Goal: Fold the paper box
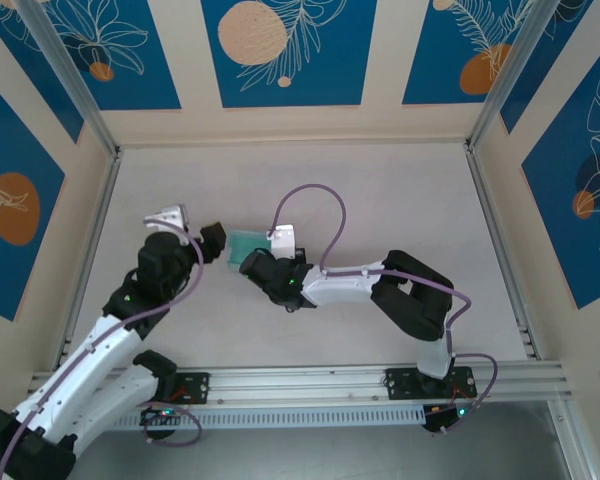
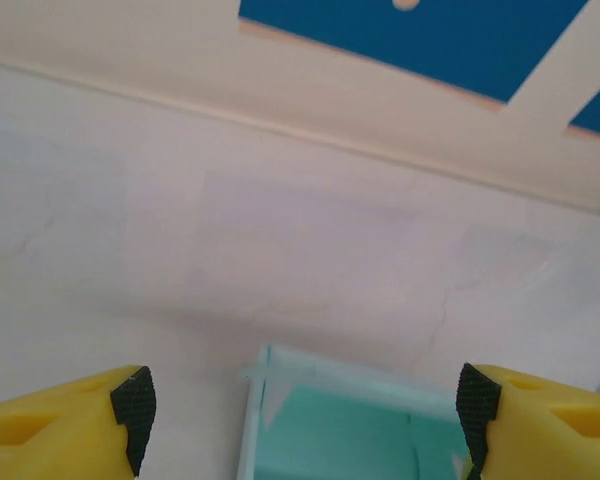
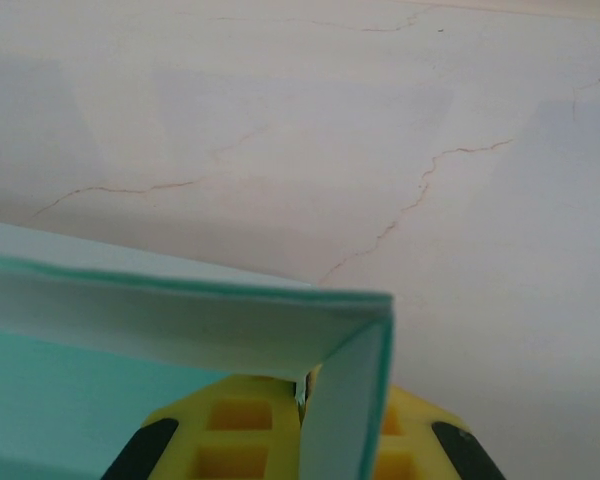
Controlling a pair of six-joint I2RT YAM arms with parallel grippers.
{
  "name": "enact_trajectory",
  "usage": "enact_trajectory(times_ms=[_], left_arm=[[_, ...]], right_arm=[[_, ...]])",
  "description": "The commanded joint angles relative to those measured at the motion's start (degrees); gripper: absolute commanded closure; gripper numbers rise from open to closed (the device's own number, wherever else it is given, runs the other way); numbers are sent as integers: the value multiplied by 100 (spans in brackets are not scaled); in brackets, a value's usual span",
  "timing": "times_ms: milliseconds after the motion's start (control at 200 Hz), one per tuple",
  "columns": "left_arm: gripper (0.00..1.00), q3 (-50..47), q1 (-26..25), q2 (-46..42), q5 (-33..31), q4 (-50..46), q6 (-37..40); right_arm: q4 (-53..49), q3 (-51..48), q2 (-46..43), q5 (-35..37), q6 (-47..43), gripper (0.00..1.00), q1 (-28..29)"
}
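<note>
Pale-blue card: we clamp the paper box (image 3: 180, 310) by one wall in the right gripper (image 3: 302, 425), apparently steadying it just ahead of the wide-open, empty left gripper (image 2: 305, 400).

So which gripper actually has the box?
The right gripper: the box is pinched between its closed yellow fingers. The left gripper is wide open, its pads spread apart with the box's edge beyond them.
</note>
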Motion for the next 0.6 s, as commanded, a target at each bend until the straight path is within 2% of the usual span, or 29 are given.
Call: enact_trajectory(times_ms=[0, 125, 295, 595], left_arm=[[18, 630, 268, 443, 417, -152, 311], [16, 1252, 508, 1453, 883, -378, 462], [14, 2016, 557, 2753, 1504, -614, 806], [17, 2594, 551, 3992, 1782, -1187, 1489]], right_arm=[[-738, -140, 393, -736, 148, 100, 114], [-776, -148, 423, -682, 168, 100, 150], [-756, -156, 492, -678, 200, 100, 171], [-607, -178, 696, -631, 229, 100, 248]])
